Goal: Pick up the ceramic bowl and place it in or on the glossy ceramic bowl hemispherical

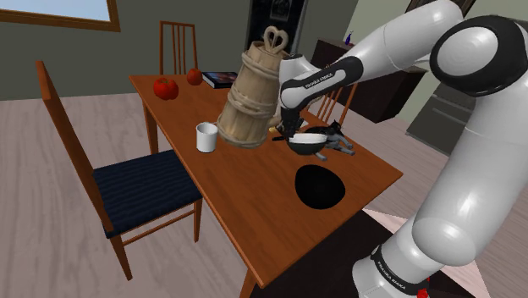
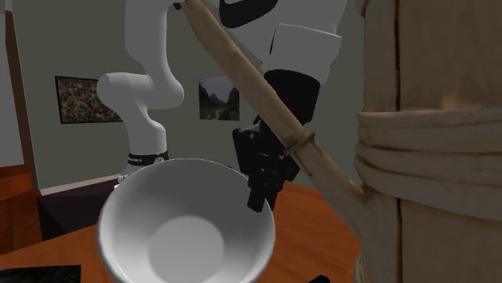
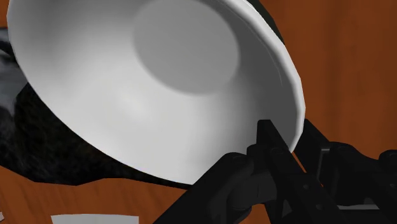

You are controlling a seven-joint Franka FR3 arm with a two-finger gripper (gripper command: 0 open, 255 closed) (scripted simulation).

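Observation:
A bowl [image 1: 308, 140], white inside and dark outside, hangs just over the wooden table [image 1: 254, 203] with my gripper [image 1: 294, 134] shut on its rim. In the wrist view the fingers [image 3: 270, 143] clasp the edge of the white bowl [image 3: 159, 83], which is tilted. From the second exterior view the bowl [image 2: 185, 229] faces the camera and the gripper [image 2: 259, 191] grips its far rim. A black hemispherical bowl [image 1: 320, 186] sits on the table nearer the stand, a short way from the held bowl.
A big tilted wooden bucket [image 1: 251, 97] stands right beside the gripper, its handle [image 2: 257, 88] crossing in front of the arm. A white cup [image 1: 206, 136], two red apples [image 1: 166, 87], a book [image 1: 222, 79] and a dark object [image 1: 340, 140] lie on the table. Chairs [image 1: 127, 186] surround it.

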